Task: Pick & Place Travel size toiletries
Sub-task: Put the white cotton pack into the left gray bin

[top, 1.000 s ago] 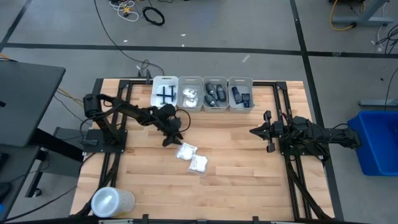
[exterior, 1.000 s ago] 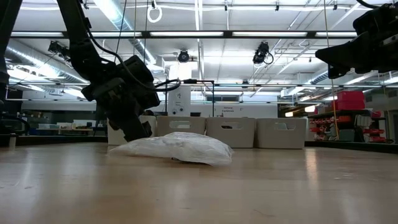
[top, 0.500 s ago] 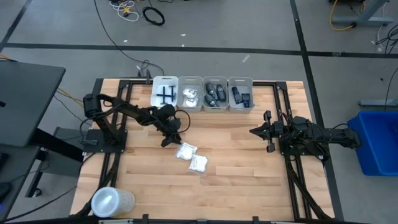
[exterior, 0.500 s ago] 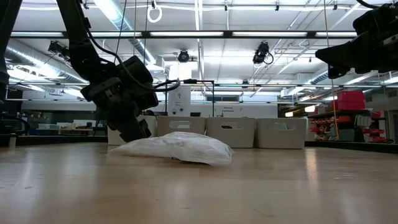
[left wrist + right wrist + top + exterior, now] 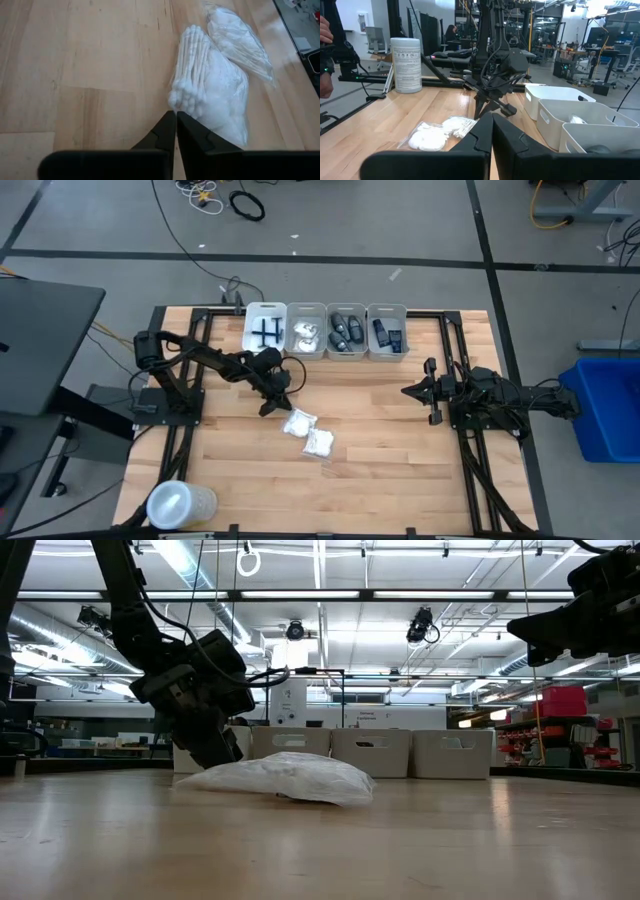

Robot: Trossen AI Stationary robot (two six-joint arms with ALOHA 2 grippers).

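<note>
Working left gripper (image 5: 176, 116) at near packet (image 5: 210, 90): jaws pinched together just beside packet's edge, gripping nothing. Two packets lying on surface (image 5: 380, 430), well short of bins (image 5: 306, 330). Reopening, sliding further over packet before squeezing. Right gripper (image 5: 432, 392) closed, waiting far side.

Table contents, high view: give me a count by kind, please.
White bins: 4
White packets on the wood: 2
White lidded tub: 1
Total: 7
Items inside the bins are not included.
</note>
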